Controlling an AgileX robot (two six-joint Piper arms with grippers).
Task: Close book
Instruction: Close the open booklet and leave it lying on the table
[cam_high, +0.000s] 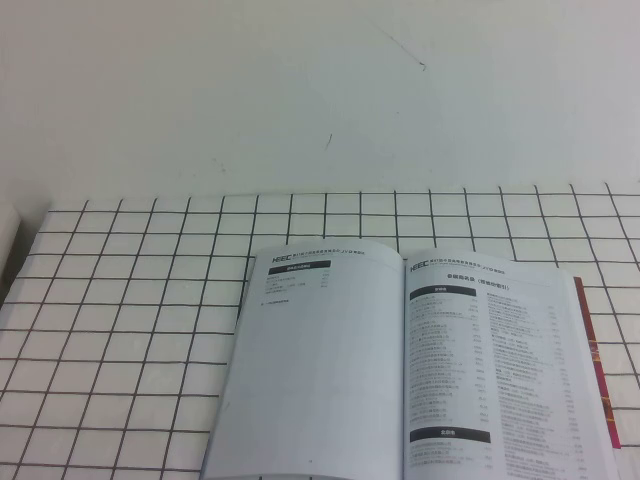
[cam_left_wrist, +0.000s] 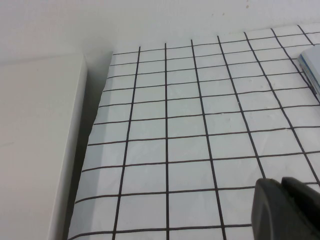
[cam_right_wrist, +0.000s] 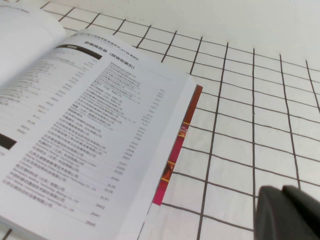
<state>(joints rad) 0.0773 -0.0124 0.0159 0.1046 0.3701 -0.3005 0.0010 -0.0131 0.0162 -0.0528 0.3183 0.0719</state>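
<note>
The left tool (cam_left_wrist: 286, 210) shows only as a dark bit low over the squared sheet (cam_left_wrist: 175, 125). A corner of the book (cam_left_wrist: 312, 65) is well apart from it. The right tool (cam_right_wrist: 287, 212) is a dark bit too, over the sheet near the book's red cover edge (cam_right_wrist: 177, 145). I cannot tell if either tool is spread or pressed together. The book lies open and flat on the sheet, at the near right.

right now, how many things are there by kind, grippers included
open book: 1
grid mat: 1
white slab beside the mat: 1
grippers: 2, left gripper over bare mat, right gripper near the book's right edge
total: 5
</note>
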